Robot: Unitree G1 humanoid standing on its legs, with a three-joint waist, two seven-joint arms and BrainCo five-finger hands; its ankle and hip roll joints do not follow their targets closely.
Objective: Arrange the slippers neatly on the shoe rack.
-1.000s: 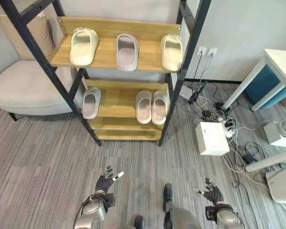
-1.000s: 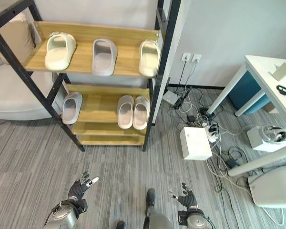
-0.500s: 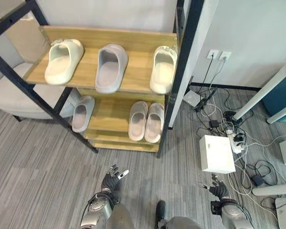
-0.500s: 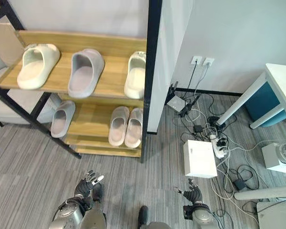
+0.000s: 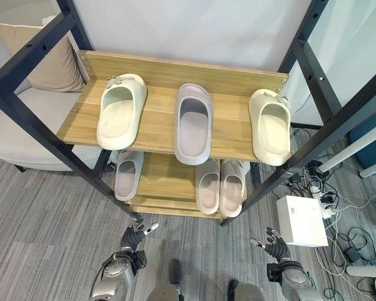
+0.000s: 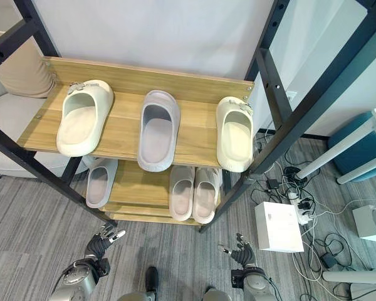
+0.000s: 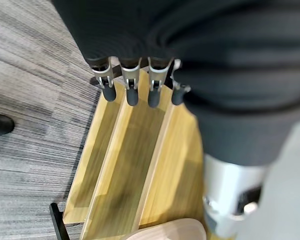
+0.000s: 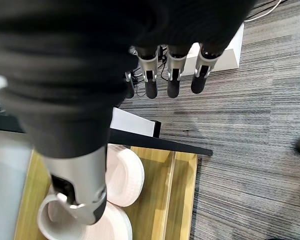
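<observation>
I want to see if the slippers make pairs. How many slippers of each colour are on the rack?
Cream slippers: 2, at the two ends of the top shelf
Grey slippers: 2, top shelf middle and lower shelf left
Pale pink slippers: 2, side by side on the lower shelf
Total: 6 slippers

Both arms hang low in front. The left hand (image 5: 134, 237) and right hand (image 5: 274, 246) seem relaxed, fingers loosely spread, holding nothing, palms apparently turned inward.
</observation>
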